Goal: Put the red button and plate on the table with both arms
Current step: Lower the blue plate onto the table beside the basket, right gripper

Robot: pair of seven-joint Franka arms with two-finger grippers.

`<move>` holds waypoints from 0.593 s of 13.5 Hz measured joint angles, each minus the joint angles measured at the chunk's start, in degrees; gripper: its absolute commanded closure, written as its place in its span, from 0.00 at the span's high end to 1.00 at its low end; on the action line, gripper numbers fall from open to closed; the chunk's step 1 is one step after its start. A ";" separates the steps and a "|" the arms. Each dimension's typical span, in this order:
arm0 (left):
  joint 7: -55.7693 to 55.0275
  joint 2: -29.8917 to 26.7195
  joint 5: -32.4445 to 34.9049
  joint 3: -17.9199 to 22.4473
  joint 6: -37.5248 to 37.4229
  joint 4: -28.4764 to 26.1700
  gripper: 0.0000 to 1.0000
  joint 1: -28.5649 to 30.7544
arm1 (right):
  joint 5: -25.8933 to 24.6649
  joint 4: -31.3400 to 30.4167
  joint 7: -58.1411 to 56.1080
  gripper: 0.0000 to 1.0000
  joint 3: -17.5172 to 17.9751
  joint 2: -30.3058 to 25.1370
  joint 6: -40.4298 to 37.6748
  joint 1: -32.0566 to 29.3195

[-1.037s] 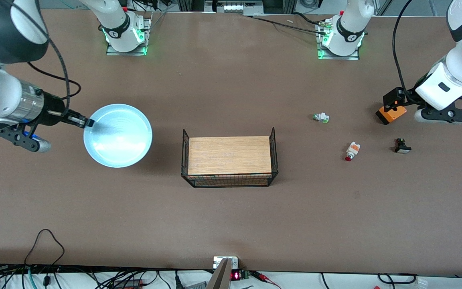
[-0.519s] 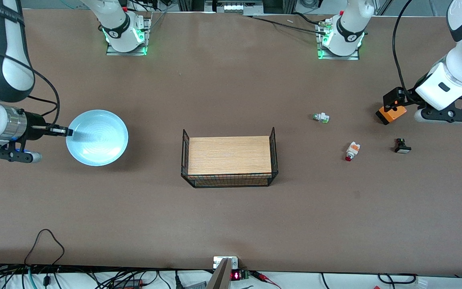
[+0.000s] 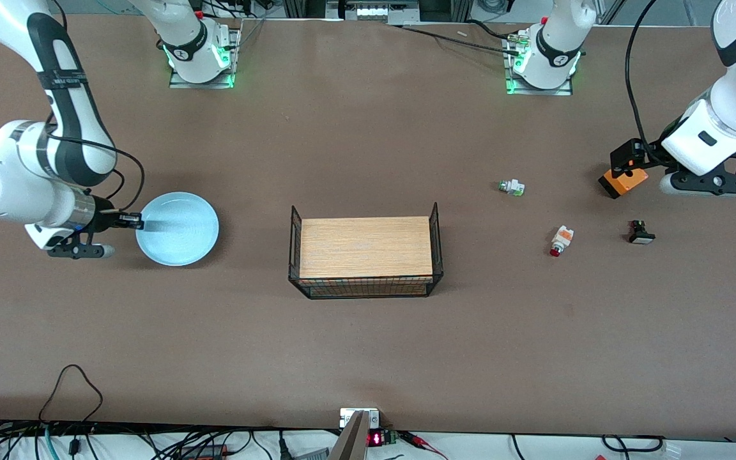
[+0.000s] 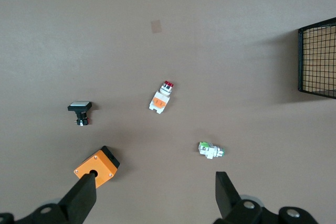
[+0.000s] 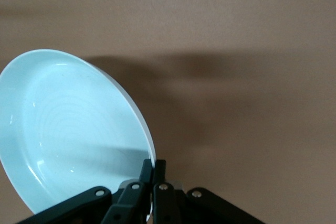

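Note:
The pale blue plate (image 3: 177,229) is low at the table (image 3: 368,358), at the right arm's end. My right gripper (image 3: 131,221) is shut on its rim; the right wrist view shows the fingers (image 5: 153,169) pinching the edge of the plate (image 5: 68,135), which is tilted. I cannot tell whether it touches the table. The red button (image 3: 559,241) lies on the table toward the left arm's end, and also shows in the left wrist view (image 4: 160,97). My left gripper (image 3: 627,158) (image 4: 155,195) is open and empty, up over the table by an orange box (image 3: 623,181).
A wood-topped black wire rack (image 3: 365,254) stands mid-table. A green-tipped white part (image 3: 511,187) lies farther from the front camera than the red button. A black-and-white part (image 3: 641,232) lies beside the button toward the left arm's end. The orange box (image 4: 96,167) sits near it.
My right arm has swung down and lowered the plate close to the table, a little nearer the front camera. The left arm and the small parts have not moved.

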 measured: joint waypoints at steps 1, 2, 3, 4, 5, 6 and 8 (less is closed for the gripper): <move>0.00 0.00 0.00 0.00 0.00 0.00 1.00 -0.02 | -0.02 -1.34 -1.25 0.00 0.01 0.16 1.66 -0.12; 0.00 0.00 0.00 -0.01 0.00 0.00 1.00 -0.04 | -0.05 -2.51 -2.96 0.00 0.01 0.37 3.27 -0.45; 0.00 0.00 0.00 -0.01 0.00 0.00 1.00 -0.08 | -0.05 -3.79 -5.20 0.00 0.01 0.65 5.29 -1.09; 0.00 0.00 0.00 -0.01 0.00 0.00 1.00 -0.09 | -0.05 -4.94 -7.56 0.00 0.01 1.11 7.51 -1.92; 0.00 0.00 0.00 -0.01 0.00 0.00 1.00 -0.09 | -0.05 -5.71 -9.65 0.00 0.00 1.75 9.47 -2.68; 0.00 0.00 0.00 -0.01 0.00 0.00 1.00 -0.09 | -0.05 -6.07 -11.00 0.10 0.00 2.54 10.98 -3.18; 0.00 0.00 0.00 -0.01 -0.05 0.00 1.00 -0.10 | -0.02 -6.11 -11.50 1.00 0.02 3.48 12.65 -3.36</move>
